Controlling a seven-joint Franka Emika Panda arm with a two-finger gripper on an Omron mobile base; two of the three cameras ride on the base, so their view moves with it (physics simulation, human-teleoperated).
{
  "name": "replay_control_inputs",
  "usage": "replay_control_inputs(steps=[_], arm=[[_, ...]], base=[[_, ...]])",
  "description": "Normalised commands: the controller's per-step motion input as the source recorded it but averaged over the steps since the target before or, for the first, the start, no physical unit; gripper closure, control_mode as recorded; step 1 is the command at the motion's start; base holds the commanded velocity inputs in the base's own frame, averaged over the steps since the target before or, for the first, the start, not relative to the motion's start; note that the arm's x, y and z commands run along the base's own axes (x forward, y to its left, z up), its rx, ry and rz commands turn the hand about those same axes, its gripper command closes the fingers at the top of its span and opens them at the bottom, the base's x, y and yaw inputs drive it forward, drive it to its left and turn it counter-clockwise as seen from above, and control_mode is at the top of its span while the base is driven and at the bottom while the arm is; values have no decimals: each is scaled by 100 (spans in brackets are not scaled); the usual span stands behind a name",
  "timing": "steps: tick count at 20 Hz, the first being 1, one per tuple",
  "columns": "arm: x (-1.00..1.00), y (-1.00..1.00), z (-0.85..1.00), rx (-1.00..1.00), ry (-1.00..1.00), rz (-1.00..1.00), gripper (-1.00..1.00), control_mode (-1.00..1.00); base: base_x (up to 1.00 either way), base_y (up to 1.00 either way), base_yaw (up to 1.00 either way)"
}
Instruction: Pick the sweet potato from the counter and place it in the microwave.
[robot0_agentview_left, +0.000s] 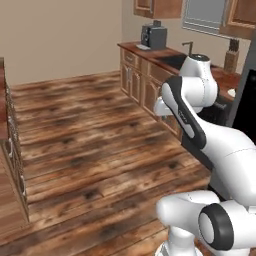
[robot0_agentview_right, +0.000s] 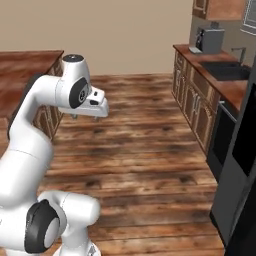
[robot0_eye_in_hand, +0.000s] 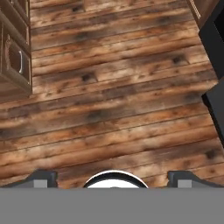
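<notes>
Sweet potato: position cannot be told from these views; it is not in the end effector.
Floor (robot0_agentview_left: 90, 140): dark, knotty wooden planks across the open middle of the kitchen; in the hand view it lies directly below the end effector.
Desk (robot0_agentview_left: 150, 51): glossy reddish-brown worktop along the far right wall, carrying a dark sink (robot0_agentview_left: 172, 61) with a tap.
Second desk (robot0_agentview_right: 25, 62): the same reddish-brown top, on the left of the right base view, behind the arm.
Base cabinets (robot0_agentview_left: 136, 80): lighter wood doors with small handles, under the far desk.
Cabinet door (robot0_eye_in_hand: 15, 59): at the left edge of the hand view, with one curved handle.
Black appliance (robot0_agentview_right: 240, 165): tall dark front at the right edge, beside the far desk.
Arm (robot0_agentview_right: 35, 130): white with dark joints, folded high, its hand turned down toward the floor.
Coffee machine (robot0_agentview_left: 153, 36): dark grey, upright at the far end of the desk.
End effector (robot0_eye_in_hand: 112, 178): spread wide, holding nothing, touching nothing, hanging in the air over bare planks.
Fingertips (robot0_eye_in_hand: 41, 177): small and dark, one at each lower side of the hand view, well apart.
</notes>
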Motion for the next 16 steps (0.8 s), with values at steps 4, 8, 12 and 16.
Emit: replay_control_inputs(steps=[4, 8, 12, 16], arm=[[0, 0, 0, 0, 0, 0, -100, 100], [0, 0, 0, 0, 0, 0, -100, 100], [0, 0, 0, 0, 0, 0, -100, 100], [0, 0, 0, 0, 0, 0, -100, 100]], base=[[100, -4, 6], [100, -11, 5], [100, -19, 1], [100, -6, -5]])
